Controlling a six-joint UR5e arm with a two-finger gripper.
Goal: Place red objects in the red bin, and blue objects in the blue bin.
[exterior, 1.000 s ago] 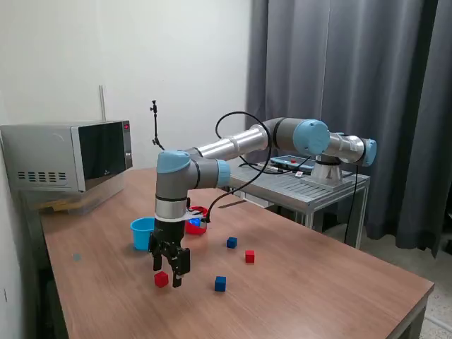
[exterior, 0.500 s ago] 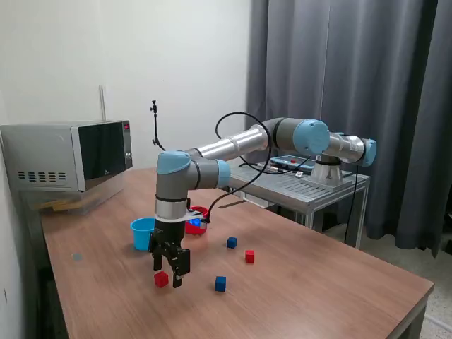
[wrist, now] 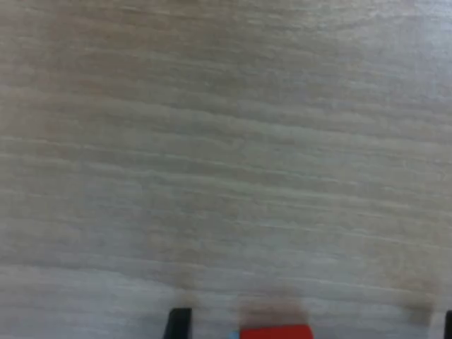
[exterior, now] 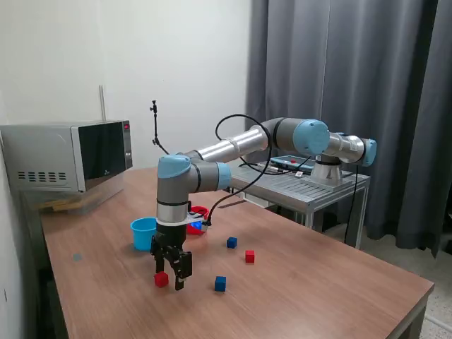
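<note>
I see my pincer (exterior: 171, 280) spread wide, its fingertips low over the counter (exterior: 318, 282), a red cube (exterior: 162, 279) between them.

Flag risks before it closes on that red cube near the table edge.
1. The wrist view shows the red cube off-centre between the fingers, so closing may nudge it rather than grip.
2. The gripper looks very near the table; further descent may scrape it.
</note>
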